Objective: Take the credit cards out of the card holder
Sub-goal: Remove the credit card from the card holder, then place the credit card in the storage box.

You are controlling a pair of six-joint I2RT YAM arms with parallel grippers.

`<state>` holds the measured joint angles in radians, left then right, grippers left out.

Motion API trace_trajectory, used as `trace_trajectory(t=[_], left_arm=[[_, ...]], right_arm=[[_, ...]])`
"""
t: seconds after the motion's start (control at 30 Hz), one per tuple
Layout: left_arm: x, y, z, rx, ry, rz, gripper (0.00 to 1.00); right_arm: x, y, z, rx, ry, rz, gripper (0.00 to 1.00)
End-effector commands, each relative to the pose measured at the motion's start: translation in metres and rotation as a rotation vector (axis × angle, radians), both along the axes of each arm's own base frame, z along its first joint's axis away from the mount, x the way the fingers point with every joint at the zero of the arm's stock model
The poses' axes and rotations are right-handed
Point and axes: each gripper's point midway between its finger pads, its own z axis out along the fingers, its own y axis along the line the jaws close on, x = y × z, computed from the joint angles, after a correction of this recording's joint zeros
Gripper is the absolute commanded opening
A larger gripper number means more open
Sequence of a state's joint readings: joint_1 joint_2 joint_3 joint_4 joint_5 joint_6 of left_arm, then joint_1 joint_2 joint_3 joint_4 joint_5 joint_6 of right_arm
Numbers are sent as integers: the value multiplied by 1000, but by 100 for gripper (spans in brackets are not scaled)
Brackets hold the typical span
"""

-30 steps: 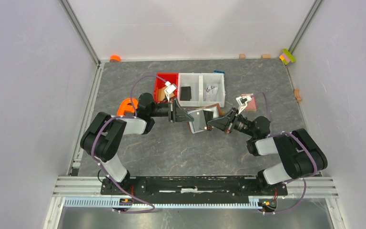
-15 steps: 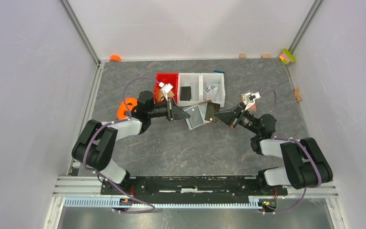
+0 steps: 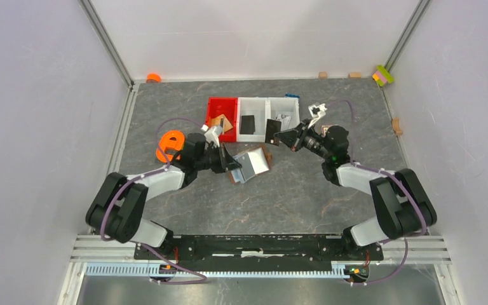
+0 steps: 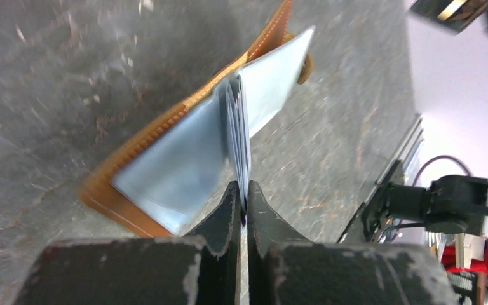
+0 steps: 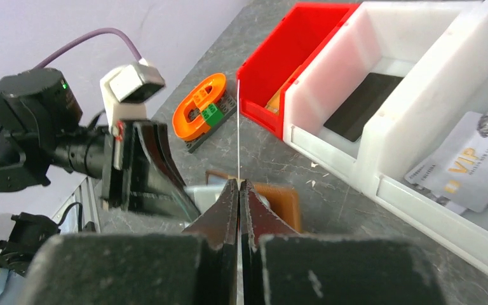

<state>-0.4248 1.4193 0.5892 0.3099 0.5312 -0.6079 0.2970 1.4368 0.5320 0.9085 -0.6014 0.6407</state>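
L gripper (image 4: 241, 194) clenched on wallet (image 4: 165, 168) lining; R gripper (image 5: 238, 185) pinches dark card (image 3: 272, 130) edge-on, at white bin's (image 3: 254, 101) near edge.

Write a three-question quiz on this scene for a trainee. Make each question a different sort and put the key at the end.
1. True or false: the right gripper is shut on a credit card, held clear of the card holder.
2. Short answer: what colour is the bin in which the VIP card lies?
3. Multiple choice: what does the left gripper pinch? A) the credit card B) the card holder C) the VIP card

Key: 1 true; 2 white; 3 B.
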Motion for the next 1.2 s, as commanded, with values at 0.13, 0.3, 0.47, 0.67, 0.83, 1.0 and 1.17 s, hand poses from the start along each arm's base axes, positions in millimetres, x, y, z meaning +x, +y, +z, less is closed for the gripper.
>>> trace_trajectory(t=[0.13,0.3,0.47,0.67,0.83,1.0,1.17], left_arm=[[-18,-23,-45,108,47,-88,2],[-20,-18,-46,147,27,-69,3],[-21,-15,-45,161,12,-63,3],[-21,-13,-45,180,-3,-59,3],[-22,-11,-44,186,-12,-54,3],[-22,-10,-45,187,-11,-55,3],[-22,-12,-46,188,-10,-61,3]], right_arm=[[40,43,-7,-14,20,-17,0],[71,46,-16,-19,38,-83,0],[101,63,-24,-11,49,-84,0],[136,75,-41,-125,68,-125,2],[139,85,-57,-168,86,-121,4],[146,89,-70,-253,104,-150,8],[151,82,-74,-305,112,-196,27]])
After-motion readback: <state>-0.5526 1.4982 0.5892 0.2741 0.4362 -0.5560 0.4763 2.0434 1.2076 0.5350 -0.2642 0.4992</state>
